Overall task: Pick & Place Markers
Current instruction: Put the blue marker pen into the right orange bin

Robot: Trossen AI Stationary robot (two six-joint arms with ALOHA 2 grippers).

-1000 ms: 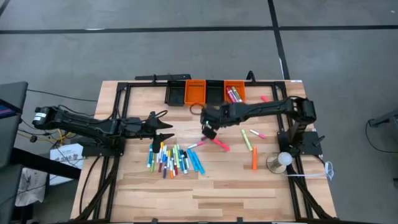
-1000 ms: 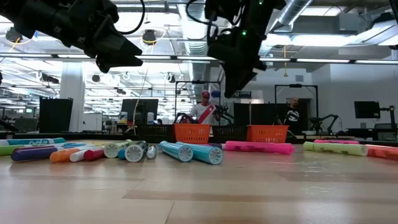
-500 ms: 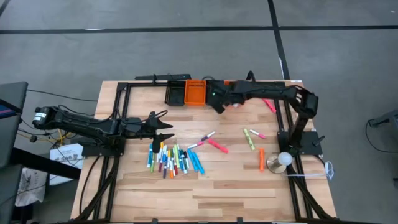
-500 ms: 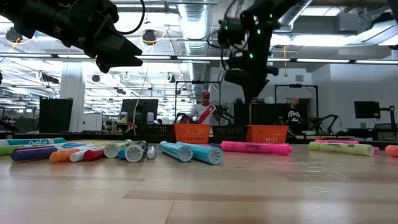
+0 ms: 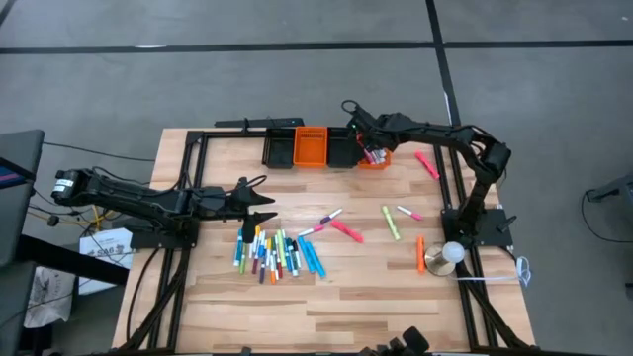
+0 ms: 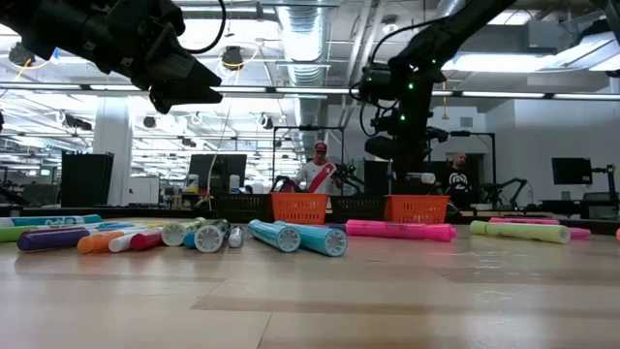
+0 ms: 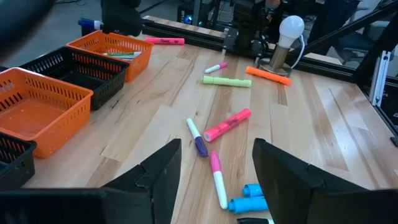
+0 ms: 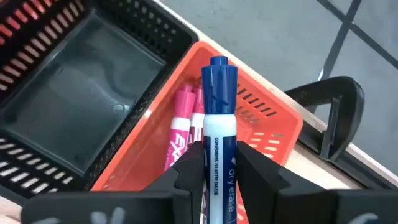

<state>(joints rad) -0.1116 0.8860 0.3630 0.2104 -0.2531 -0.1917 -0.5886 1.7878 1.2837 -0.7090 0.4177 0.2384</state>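
Right gripper (image 8: pixel 211 174) clamped on blue-capped white dry-erase marker (image 8: pixel 217 118), had swung from bench centre to above far-right orange mesh bin (image 5: pixel 374 158); pink markers (image 8: pixel 183 134) inside, count unclear. Left gripper (image 7: pixel 214 162) unmoved, fingers apart, empty, beside clustered mixed-colour markers (image 5: pixel 272 252). Four bins, two orange, two black (image 7: pixel 81 68). Loose markers right of centre: about seven. Wooden bench (image 5: pixel 346 297) partly hidden by arms.

Bright, even overhead light; ceiling strips (image 6: pixel 542 94) glare in the low view, nearest wood surface (image 6: pixel 310 310) blurred, shadows soft.
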